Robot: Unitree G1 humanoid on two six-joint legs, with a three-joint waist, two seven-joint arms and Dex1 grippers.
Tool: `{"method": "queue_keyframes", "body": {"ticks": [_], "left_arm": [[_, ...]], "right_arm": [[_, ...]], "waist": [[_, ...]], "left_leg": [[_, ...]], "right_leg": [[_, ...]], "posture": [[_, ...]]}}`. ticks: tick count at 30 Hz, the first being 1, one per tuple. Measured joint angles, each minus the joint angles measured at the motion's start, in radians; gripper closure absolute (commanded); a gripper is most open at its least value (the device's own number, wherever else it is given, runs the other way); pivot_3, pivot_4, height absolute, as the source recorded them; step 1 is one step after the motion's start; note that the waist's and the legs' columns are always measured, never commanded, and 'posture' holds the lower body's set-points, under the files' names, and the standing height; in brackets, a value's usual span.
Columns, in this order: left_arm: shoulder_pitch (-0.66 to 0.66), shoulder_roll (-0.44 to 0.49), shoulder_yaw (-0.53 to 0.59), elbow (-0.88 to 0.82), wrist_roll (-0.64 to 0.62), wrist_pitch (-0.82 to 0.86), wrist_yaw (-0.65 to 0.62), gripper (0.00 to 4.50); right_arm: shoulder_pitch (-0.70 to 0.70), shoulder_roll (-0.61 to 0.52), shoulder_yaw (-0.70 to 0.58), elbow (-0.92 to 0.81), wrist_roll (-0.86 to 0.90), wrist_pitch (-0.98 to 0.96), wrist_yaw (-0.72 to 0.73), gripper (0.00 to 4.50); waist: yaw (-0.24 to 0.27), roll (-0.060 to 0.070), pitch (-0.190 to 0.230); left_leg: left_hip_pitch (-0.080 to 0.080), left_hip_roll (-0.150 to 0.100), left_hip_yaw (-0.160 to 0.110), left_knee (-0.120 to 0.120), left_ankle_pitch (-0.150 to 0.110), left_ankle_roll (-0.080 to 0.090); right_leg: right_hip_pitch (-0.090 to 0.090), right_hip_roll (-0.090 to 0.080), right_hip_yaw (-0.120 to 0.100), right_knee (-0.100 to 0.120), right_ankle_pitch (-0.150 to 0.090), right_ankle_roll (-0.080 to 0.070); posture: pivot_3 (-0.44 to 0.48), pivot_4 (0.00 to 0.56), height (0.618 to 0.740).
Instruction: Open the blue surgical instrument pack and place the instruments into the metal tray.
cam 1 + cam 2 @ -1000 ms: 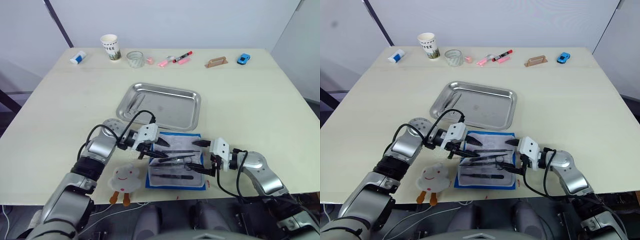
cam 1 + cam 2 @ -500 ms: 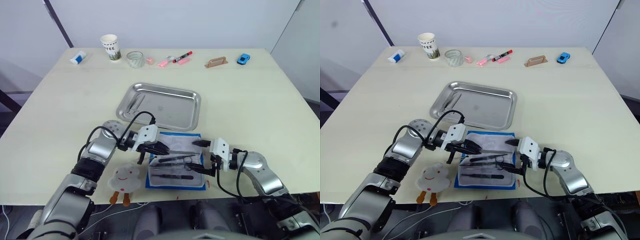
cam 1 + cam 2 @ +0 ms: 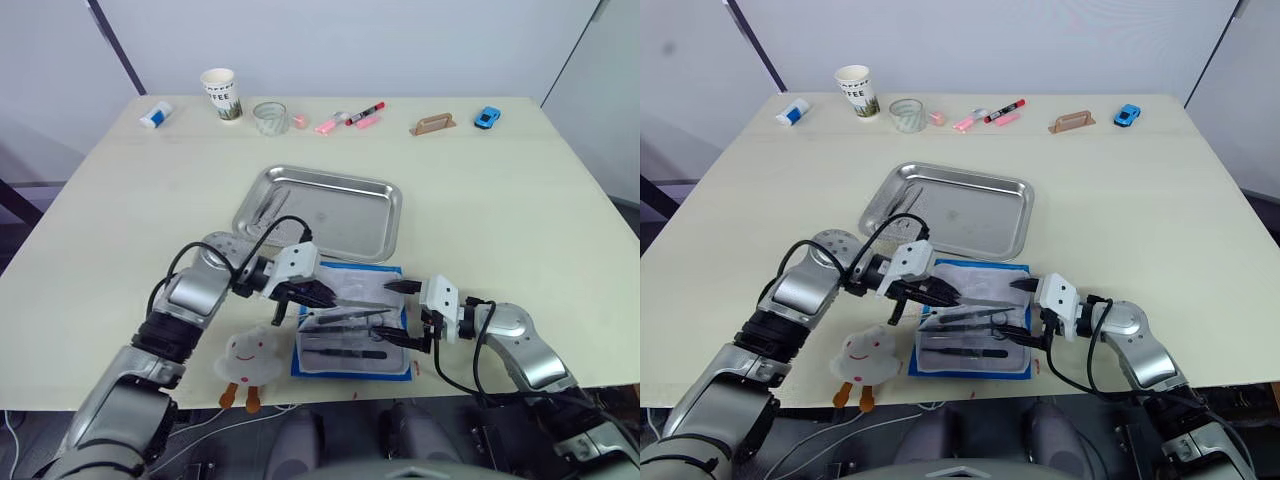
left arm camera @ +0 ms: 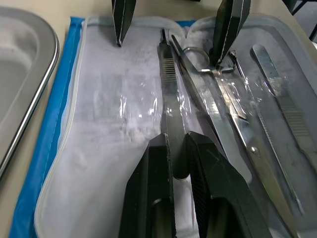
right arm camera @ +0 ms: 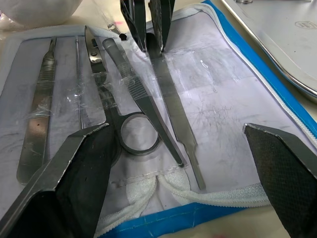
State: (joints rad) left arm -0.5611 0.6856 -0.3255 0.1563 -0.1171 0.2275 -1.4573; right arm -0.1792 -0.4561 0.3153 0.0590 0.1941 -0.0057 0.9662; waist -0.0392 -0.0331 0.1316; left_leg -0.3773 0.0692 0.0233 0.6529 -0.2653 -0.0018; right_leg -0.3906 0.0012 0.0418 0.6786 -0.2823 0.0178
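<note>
Steel instrument (image 4: 168, 94) – seemingly nipped between left claw (image 4: 177, 148) tips (pack (image 4: 54, 148) open).

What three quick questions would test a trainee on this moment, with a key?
1. True or false: the pack is already open.
2. Which gripper is shut on an instrument? A) left B) right C) neither
3. Fill in: the tray lies on the pack's ____ side from the robot.

Key
1. True. It lies flat with its pale lining up and the instruments in a row.
2. A. The left gripper is closed on a flat handle; the right gripper is wide open at the pack's other end, over a ring handle.
3. Far. One tool already lies in the tray.
</note>
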Motion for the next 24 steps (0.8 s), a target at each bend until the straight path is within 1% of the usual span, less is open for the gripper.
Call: {"method": "queue_keyframes", "body": {"ticks": [3,10,16,24], "left_arm": [[-0.023,0.025,-0.010,-0.038,0.012,0.068,-0.003,4.40],[-0.026,0.058,-0.031,-0.095,0.017,0.145,-0.004,4.40],[-0.028,0.078,-0.034,-0.109,0.016,0.173,-0.009,4.40],[-0.038,0.102,-0.035,-0.109,0.015,0.169,-0.011,4.40]], "right_arm": [[-0.001,-0.001,0.000,0.000,0.000,0.000,0.000,0.00],[-0.002,-0.001,0.001,0.000,0.000,0.000,0.002,0.00],[-0.003,-0.001,0.001,0.000,0.000,0.000,0.003,0.00],[-0.003,-0.001,0.001,0.000,0.000,0.000,0.003,0.00]], "waist": [[0.000,0.000,0.000],[0.000,0.000,0.000],[0.000,0.001,0.000],[0.000,0.001,0.001]], "left_leg": [[0.000,0.000,0.000,0.000,0.000,0.000],[0.000,0.000,0.000,0.000,0.000,0.000],[0.000,0.000,0.000,0.000,0.000,0.000],[0.000,0.000,0.000,0.000,0.000,0.000]], "right_leg": [[0.000,0.000,0.000,0.000,0.000,0.000],[0.000,0.000,0.000,0.000,0.000,0.000],[0.000,0.000,0.000,0.000,0.000,0.000],[0.000,0.000,0.000,0.000,0.000,0.000]], "posture": [[0.000,0.150,0.728],[0.000,0.150,0.728],[0.000,0.150,0.728],[0.000,0.150,0.728]]}}
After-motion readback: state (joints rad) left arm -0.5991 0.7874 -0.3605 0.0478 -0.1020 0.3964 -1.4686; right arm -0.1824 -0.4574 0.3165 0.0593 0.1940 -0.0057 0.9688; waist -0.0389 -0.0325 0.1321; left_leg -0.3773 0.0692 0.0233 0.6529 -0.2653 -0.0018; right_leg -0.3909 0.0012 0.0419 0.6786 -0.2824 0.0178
